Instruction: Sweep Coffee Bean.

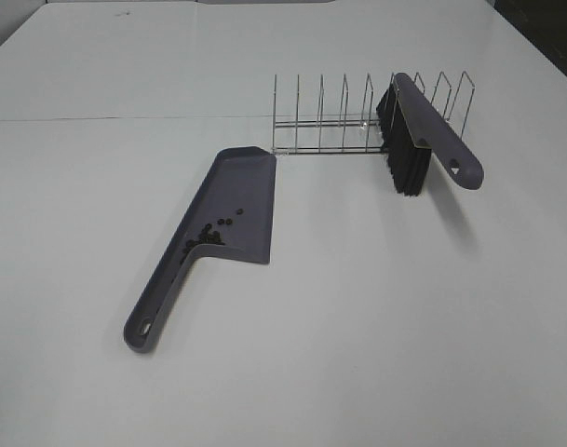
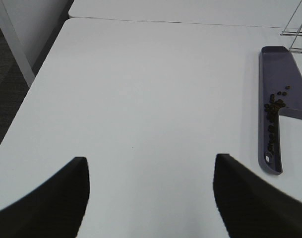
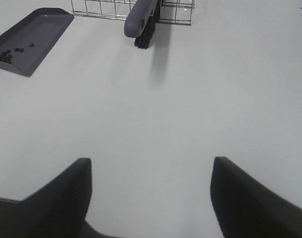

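Nearby, brush (image 1: 423, 130) leans in rack (image 1: 339, 121) (bristles down).

**Even, soft light; wrist views soft at the near edge**

Bright, diffuse light is falling from above on the white table (image 1: 292, 372), and no hard glare is showing anywhere. In the exterior high view the brush (image 1: 423, 130) is throwing a soft, pale shadow onto the table on its right side, and the dustpan (image 1: 213, 228) is casting only a thin dark line under its edge. The picture is looking slightly grainy. In both wrist views the dark fingers (image 2: 46, 203) (image 3: 46, 203) are appearing blurred, probably out of focus. The coffee beans (image 2: 273, 106) are staying small and not sharp there.
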`<state>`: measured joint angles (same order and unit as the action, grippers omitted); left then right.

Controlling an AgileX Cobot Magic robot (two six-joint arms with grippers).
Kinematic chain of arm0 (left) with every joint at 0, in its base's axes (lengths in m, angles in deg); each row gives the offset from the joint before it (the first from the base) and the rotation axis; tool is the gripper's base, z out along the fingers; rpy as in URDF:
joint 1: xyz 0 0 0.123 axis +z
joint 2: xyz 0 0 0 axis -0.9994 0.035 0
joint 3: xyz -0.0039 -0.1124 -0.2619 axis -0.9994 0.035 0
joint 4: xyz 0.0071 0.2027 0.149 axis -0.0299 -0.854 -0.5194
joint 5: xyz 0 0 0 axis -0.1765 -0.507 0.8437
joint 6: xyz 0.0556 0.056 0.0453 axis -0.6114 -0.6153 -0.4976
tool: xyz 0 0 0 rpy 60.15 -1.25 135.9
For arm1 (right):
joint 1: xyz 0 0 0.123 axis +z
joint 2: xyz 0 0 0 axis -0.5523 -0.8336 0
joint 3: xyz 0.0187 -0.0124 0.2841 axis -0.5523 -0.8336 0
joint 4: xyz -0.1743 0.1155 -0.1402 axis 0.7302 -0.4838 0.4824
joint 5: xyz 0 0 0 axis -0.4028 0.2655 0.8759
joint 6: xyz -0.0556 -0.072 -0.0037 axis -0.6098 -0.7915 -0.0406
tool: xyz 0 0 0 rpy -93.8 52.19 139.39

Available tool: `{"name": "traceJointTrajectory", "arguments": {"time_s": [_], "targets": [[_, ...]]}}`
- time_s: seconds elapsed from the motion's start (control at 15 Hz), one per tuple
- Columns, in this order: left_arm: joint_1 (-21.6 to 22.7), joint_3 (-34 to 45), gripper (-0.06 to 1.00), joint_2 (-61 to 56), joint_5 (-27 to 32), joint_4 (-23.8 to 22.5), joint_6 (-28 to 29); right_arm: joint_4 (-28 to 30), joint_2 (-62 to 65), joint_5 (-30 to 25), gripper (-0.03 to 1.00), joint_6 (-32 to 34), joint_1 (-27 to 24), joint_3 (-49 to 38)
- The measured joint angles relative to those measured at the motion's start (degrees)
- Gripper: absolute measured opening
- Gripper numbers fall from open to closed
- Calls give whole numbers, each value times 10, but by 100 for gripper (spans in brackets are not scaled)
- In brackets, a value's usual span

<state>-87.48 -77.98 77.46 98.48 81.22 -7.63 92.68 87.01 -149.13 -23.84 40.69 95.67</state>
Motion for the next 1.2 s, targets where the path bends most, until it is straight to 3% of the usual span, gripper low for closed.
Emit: {"name": "traceJointTrajectory", "arguments": {"time_s": [1.2], "targets": [[0,0,63,-32,-1,21,-4,-1,0,1,56,0,0,0]]}}
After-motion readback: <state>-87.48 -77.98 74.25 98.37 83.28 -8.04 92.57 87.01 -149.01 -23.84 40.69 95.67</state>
